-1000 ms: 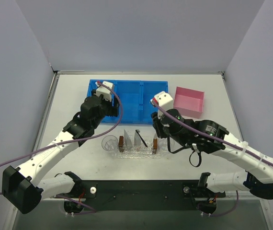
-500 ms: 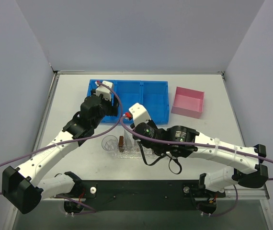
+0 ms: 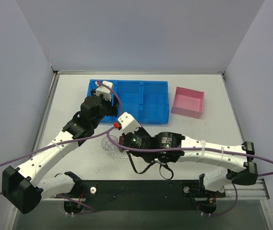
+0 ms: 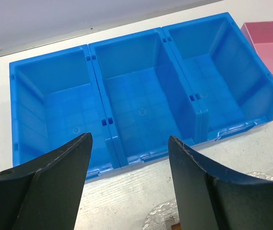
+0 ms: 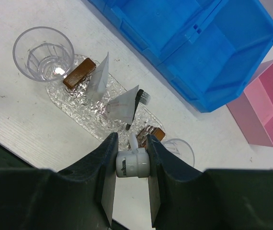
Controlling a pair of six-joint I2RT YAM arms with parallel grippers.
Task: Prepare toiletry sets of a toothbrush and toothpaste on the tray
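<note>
The clear glittery tray (image 5: 74,103) lies in the right wrist view. Two silvery-white toothpaste tubes (image 5: 98,79) (image 5: 122,104) stand propped on it, with a black toothbrush (image 5: 137,101) beside the second. My right gripper (image 5: 130,143) hangs above the tray's near end, shut on a white toothbrush (image 5: 135,163) seen end-on, with a thick round butt and a slim stem. In the top view the right arm (image 3: 167,143) covers the tray. My left gripper (image 4: 129,139) is open with nothing in it, just short of the blue bin (image 4: 141,96), and the tray's rim (image 4: 161,215) peeks in below.
Brown blocks (image 5: 79,73) (image 5: 152,133) sit at the tray's two ends. A clear cup (image 5: 43,52) stands by one end, another cup (image 5: 180,151) by the other. The blue three-compartment bin (image 3: 146,96) and a pink box (image 3: 189,101) are at the back.
My right arm has swung left from the tray's right end to above its left part, carrying the white toothbrush and now covering the tray from above. The left arm has not moved.
</note>
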